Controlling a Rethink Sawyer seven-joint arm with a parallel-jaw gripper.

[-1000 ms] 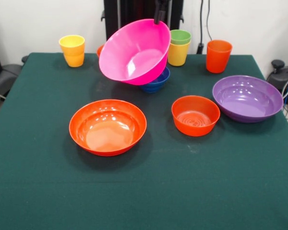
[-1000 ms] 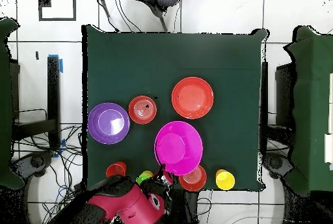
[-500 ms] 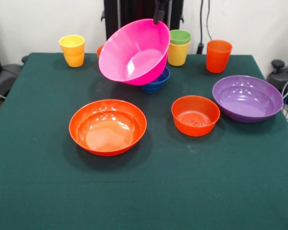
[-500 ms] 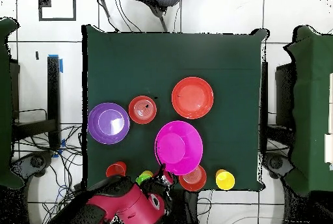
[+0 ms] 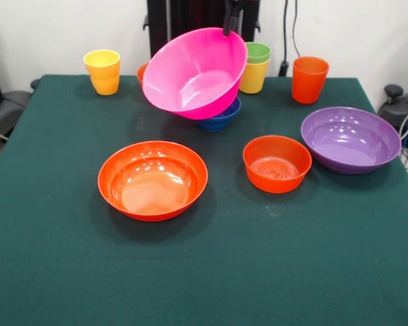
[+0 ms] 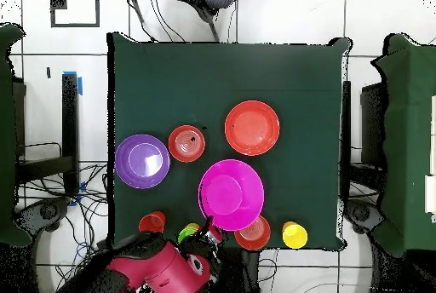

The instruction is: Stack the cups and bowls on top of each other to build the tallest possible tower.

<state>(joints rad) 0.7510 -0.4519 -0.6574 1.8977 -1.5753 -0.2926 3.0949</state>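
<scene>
Front view shows the glossy pink bowl [image 5: 196,71] tilted, rim pinched in the gripper [image 5: 228,28] jaws.

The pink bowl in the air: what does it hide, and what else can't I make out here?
- Blue bowl: front view, mostly behind the pink bowl; overhead, fully covered.
- Small orange bowl: partly covered in both views.
- Gripper: cut off at the top edge in front.
</scene>
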